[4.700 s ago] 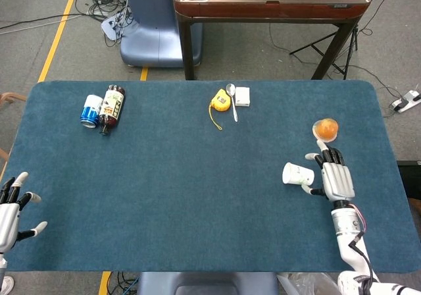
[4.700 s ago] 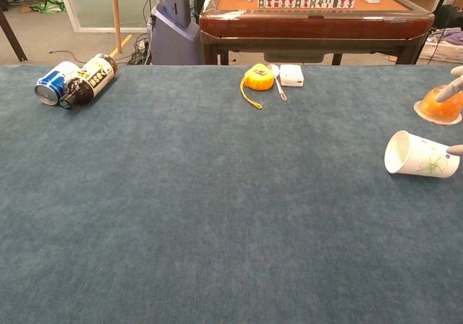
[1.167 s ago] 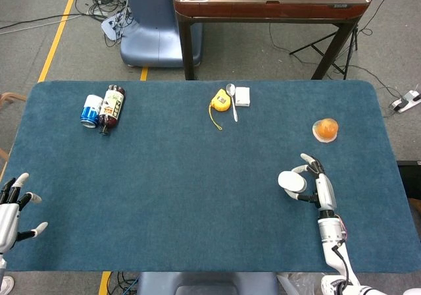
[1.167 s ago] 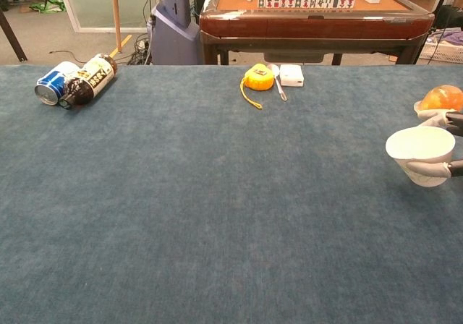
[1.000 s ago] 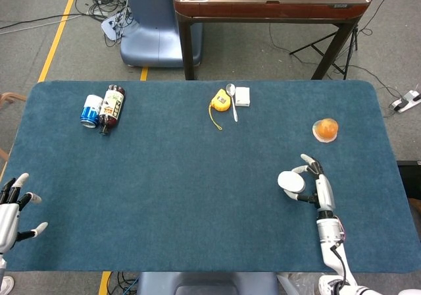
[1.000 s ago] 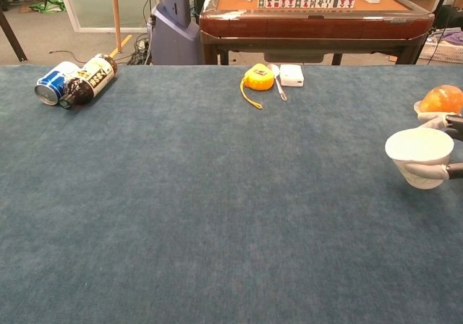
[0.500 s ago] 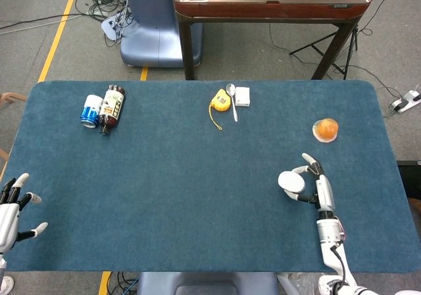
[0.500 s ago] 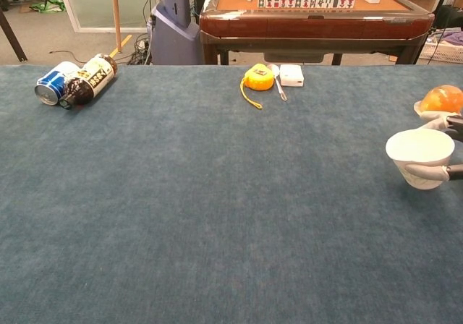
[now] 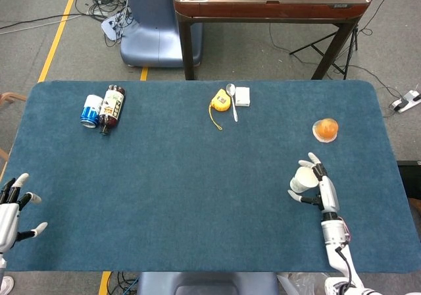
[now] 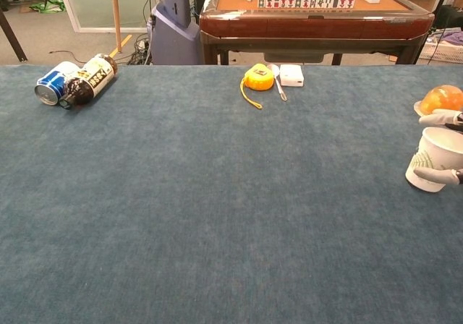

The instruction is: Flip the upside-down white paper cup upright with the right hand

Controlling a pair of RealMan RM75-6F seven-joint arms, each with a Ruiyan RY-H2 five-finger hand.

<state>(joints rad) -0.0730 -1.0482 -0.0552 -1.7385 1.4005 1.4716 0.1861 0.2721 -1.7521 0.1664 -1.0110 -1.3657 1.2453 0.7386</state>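
The white paper cup (image 9: 302,178) (image 10: 440,155) stands upright with its mouth up on the blue table (image 9: 197,176), near the right edge. My right hand (image 9: 323,191) wraps it from the right side. One of its fingers (image 10: 432,173) lies across the lower wall and another reaches past the rim. Only those fingers show in the chest view, at the frame's right edge. My left hand (image 9: 12,209) hovers over the table's near left corner, holding nothing, fingers spread.
An orange jelly cup (image 9: 325,129) (image 10: 440,98) sits just beyond the paper cup. A yellow tape measure (image 9: 221,100), spoon (image 9: 231,96) and white box (image 9: 243,96) lie at the far middle. A blue can (image 9: 91,110) and brown bottle (image 9: 112,108) lie far left.
The cup went from lying on its side to mouth-up in my right hand. In the last half second it came down and shifted right onto the table.
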